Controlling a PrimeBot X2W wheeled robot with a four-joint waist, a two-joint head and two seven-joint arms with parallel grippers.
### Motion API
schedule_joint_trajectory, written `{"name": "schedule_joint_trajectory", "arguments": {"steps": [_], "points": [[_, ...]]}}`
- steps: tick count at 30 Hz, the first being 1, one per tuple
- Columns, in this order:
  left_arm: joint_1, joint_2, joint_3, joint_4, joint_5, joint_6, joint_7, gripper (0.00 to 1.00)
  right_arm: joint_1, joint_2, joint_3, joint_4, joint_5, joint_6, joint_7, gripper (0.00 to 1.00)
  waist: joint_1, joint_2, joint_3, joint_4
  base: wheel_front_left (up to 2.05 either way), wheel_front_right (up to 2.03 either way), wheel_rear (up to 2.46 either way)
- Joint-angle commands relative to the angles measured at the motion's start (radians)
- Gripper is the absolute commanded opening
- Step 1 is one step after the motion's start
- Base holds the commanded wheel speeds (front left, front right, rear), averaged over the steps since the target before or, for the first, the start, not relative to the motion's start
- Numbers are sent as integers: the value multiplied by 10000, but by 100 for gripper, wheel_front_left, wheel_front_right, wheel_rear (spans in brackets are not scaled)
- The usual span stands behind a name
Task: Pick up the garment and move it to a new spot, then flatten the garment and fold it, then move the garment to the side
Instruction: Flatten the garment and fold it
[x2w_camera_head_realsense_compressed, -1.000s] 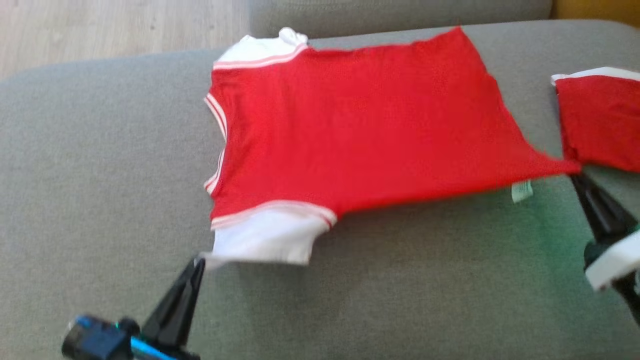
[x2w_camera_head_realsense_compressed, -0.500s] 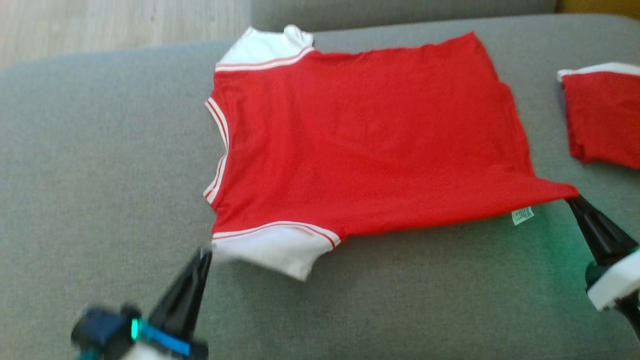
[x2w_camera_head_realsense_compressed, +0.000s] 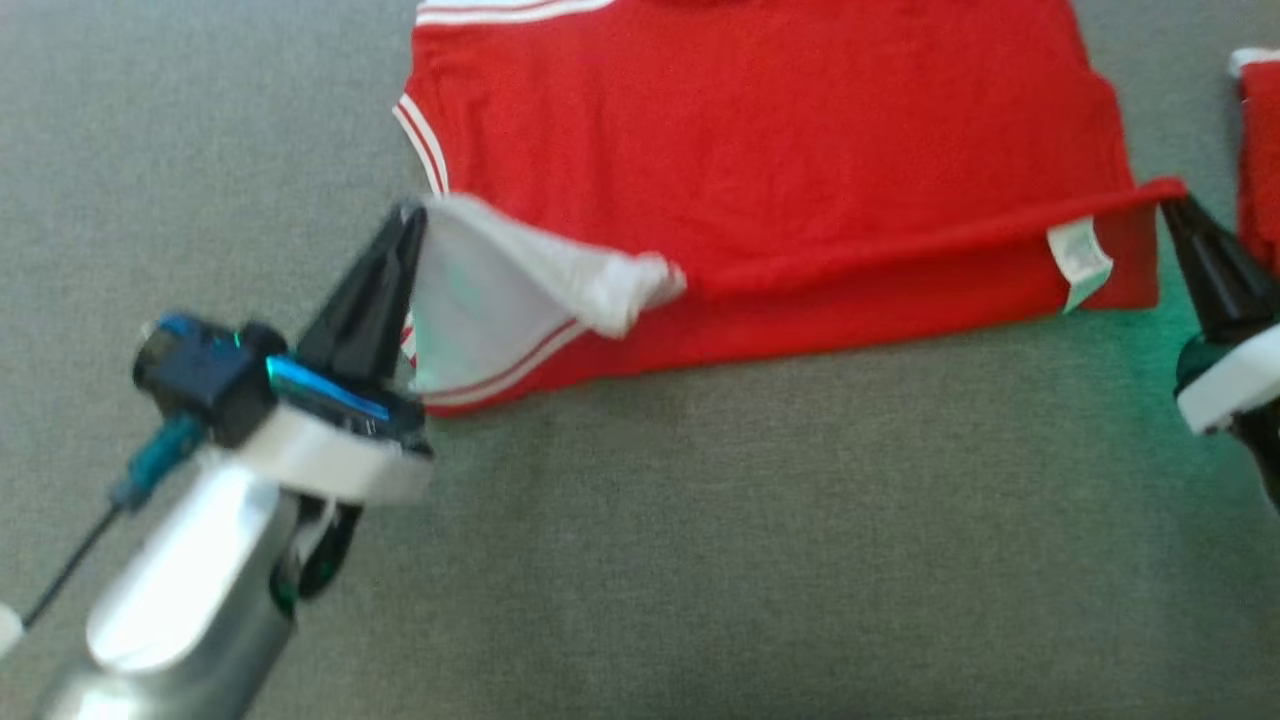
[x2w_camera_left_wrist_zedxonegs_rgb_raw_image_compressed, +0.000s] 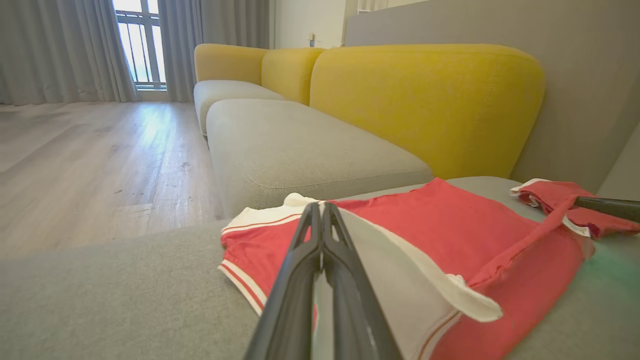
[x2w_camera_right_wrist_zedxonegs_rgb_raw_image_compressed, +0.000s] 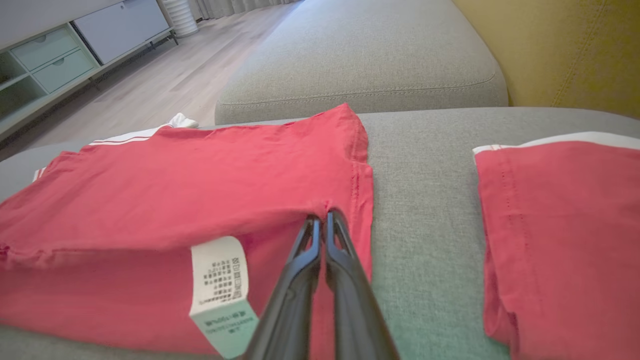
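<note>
Red shirt (x2w_camera_head_realsense_compressed: 760, 150) on the sofa (x2w_camera_head_realsense_compressed: 700, 550), near edge raised, left claw (x2w_camera_head_realsense_compressed: 408, 215) clamped on sleeve (x2w_camera_head_realsense_compressed: 500, 290), right claw (x2w_camera_head_realsense_compressed: 1168, 205) clamped on hem (x2w_camera_head_realsense_compressed: 1135, 195): carry both across level and together for a straight fold.

Head overhead; both wrists low, sharing the garment (x2w_camera_head_realsense_compressed: 760, 150)

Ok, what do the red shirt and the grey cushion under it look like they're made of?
Red shirt: a thin, soft knit, probably cotton jersey, matte; its lifted edge sags and folds easily. Grey cushion: woven upholstery cloth, matte, with a fine speckled weave; its rounded edges suggest padding, but the filling is hidden.
</note>
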Motion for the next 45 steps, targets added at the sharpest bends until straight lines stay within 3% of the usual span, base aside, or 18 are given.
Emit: {"name": "schedule_joint_trajectory", "arguments": {"steps": [1,9,10,11,12,13,21,27,32,40,41,43,45], "points": [[-527,199,542,-91,90,-53,-137,0,-124,-173,18,-106,-103,-9,-128,0,-3,0,201,45,0,0,0],[-1630,-116,684,1253,397,-374,-313,0,-770,90,300,523,44,-9,-553,2,-3,0,507,30,0,0,0],[-1698,-167,731,1379,433,-362,-329,0,-821,116,335,601,81,-9,-602,27,-3,0,534,26,0,0,0],[-1738,-220,762,1496,449,-380,-341,26,-871,142,341,696,109,-9,-673,89,-3,0,557,20,0,0,0],[-1759,-274,806,1624,425,-396,-349,68,-922,181,315,799,126,-9,-789,100,-3,0,574,9,0,0,0],[-1769,-321,855,1722,429,-395,-357,100,-966,215,320,876,113,-9,-896,100,-3,0,585,0,0,0,0],[-363,-859,1081,1930,-185,-191,-377,100,-858,820,20,1322,-180,-9,-1542,100,-3,0,413,-159,0,0,0],[1477,-1321,1141,1786,-738,338,-380,100,-236,1423,-354,1151,-364,-9,-1698,100,-3,0,213,-274,0,0,0],[2111,-1474,1216,2022,-937,738,-341,100,73,1635,-610,993,-495,-9,-1724,100,-3,0,87,-321,0,0,0],[1767,-1653,1009,2753,-1021,577,-83,100,220,1844,-781,959,-626,-9,-1733,100,-3,0,85,-388,0,0,0],[1727,-1678,956,2819,-1010,546,-50,83,237,1860,-795,971,-636,-9,-1734,100,-3,0,79,-392,0,0,0],[1693,-1699,820,2935,-968,477,42,0,268,1895,-812,1030,-642,-9,-1734,100,-3,0,40,-407,0,0,0],[1713,-1695,708,3001,-972,369,124,0,305,1943,-805,1156,-623,-9,-1703,100,-3,0,-26,-413,0,0,0]]}}
